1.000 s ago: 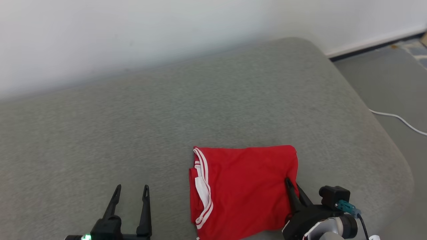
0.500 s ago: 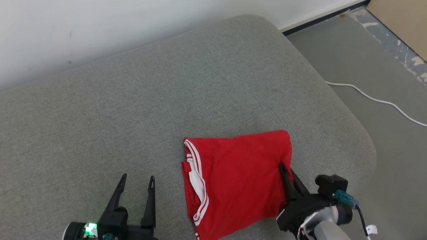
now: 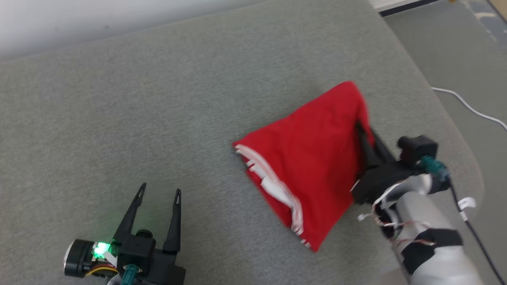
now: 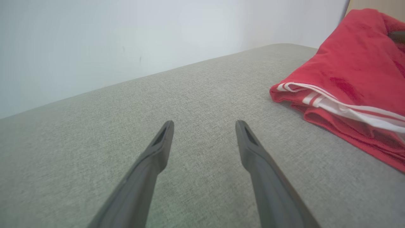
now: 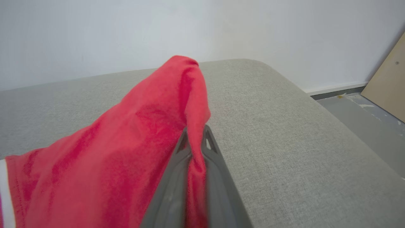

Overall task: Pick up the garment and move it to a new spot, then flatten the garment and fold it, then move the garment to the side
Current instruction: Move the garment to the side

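The folded red garment [image 3: 313, 166], lying flat a second ago, is now being lifted by its 2 o'clock edge. That edge is being raised into a peak, while the white-striped hem [image 3: 277, 190] on the 8 o'clock side is being left trailing low over the grey upholstered surface [image 3: 158, 99]. The head camera is being swung as well, so part of the apparent shift is being produced by the view, not by the cloth.

The right fingers [image 5: 172, 190] are being kept clenched on a fold of the fabric, which is being shown pinched between them in the right wrist view. The left fingers [image 3: 174, 213] are being held released and empty at 7 o'clock of the head view, well apart from the garment.

Since the garment is already folded, the move to the side is being judged as under way. There is a risk of the fold being loosened as it is carried by one edge.

The right fingertips are being hidden by cloth in the head view, which is also being blurred by motion. Whether every layer is being gripped, and whether the lowest corner is touching the surface, cannot be told. The garment is being cut off at the 3 o'clock edge of the left wrist view.
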You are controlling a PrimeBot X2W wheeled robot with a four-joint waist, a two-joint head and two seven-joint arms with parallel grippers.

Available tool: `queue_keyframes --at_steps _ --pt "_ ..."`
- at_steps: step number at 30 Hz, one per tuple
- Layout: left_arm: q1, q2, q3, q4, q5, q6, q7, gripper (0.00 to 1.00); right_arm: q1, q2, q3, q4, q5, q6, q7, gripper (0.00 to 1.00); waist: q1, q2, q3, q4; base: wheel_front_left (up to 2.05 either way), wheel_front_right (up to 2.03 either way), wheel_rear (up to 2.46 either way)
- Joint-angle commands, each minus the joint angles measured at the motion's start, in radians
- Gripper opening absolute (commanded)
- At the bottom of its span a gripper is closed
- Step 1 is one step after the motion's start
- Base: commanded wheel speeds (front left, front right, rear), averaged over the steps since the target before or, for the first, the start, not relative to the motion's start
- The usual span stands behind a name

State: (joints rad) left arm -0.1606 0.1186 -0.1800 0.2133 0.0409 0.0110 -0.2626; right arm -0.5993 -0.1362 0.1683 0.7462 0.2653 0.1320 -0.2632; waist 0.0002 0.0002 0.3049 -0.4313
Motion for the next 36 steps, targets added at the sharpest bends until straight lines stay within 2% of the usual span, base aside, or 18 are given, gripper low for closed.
queue_keyframes --at_steps 1,7,8,14,15,16,17,24,27,36 --pt "-0.017 0.01 -0.004 -0.008 0.008 0.009 -0.003 1.0 -0.04 -0.021 -0.033 0.028 -0.025 -0.002 -0.001 0.0 -0.0002 -0.0002 0.066 0.079 0.0 0.0 0.0" --pt "-0.042 0.047 -0.029 -0.033 0.017 0.036 -0.003 1.0 -0.156 -0.102 -0.223 0.168 -0.146 -0.002 -0.001 0.0 -0.0002 -0.0002 0.108 0.138 0.0 0.0 0.0" --pt "-0.045 0.088 -0.054 -0.04 -0.002 0.077 -0.002 1.0 -0.247 -0.229 -0.514 0.253 -0.387 -0.002 -0.001 0.0 -0.0002 -0.0002 0.139 0.166 0.0 0.0 0.0" --pt "-0.048 0.1 -0.058 -0.031 -0.02 0.095 -0.002 1.0 -0.287 -0.259 -0.635 0.253 -0.525 -0.002 -0.001 0.0 -0.0002 -0.0002 0.147 0.165 0.0 0.0 0.0" --pt "-0.049 0.101 -0.06 -0.029 -0.022 0.098 -0.001 1.0 -0.291 -0.264 -0.653 0.252 -0.55 -0.002 -0.001 0.05 -0.0002 -0.0002 0.148 0.165 0.0 0.0 0.0" --pt "-0.051 0.102 -0.063 -0.028 -0.024 0.098 0.0 1.0 -0.302 -0.261 -0.668 0.238 -0.562 -0.002 -0.001 0.39 -0.0002 -0.0002 0.148 0.165 0.0 0.0 0.0" --pt "-0.052 0.101 -0.064 -0.026 -0.026 0.099 0.0 1.0 -0.308 -0.257 -0.676 0.221 -0.575 -0.002 -0.001 1.0 -0.0002 -0.0002 0.149 0.166 0.0 0.0 0.0" --pt "-0.056 0.103 -0.065 -0.019 -0.035 0.113 0.0 1.0 -0.29 -0.221 -0.684 0.116 -0.613 -0.002 -0.001 1.0 -0.0002 -0.0002 0.14 0.172 0.0 0.0 0.0" --pt "-0.052 0.099 -0.063 -0.024 -0.044 0.118 0.0 1.0 -0.277 -0.192 -0.636 0.075 -0.593 -0.002 -0.001 1.0 -0.0002 -0.0002 0.129 0.177 0.0 0.0 0.0" --pt "-0.025 0.076 -0.043 -0.027 -0.068 0.131 -0.003 1.0 -0.15 -0.081 -0.414 -0.108 -0.432 -0.002 -0.001 1.0 -0.0002 -0.0002 0.064 0.196 0.0 0.0 0.0"
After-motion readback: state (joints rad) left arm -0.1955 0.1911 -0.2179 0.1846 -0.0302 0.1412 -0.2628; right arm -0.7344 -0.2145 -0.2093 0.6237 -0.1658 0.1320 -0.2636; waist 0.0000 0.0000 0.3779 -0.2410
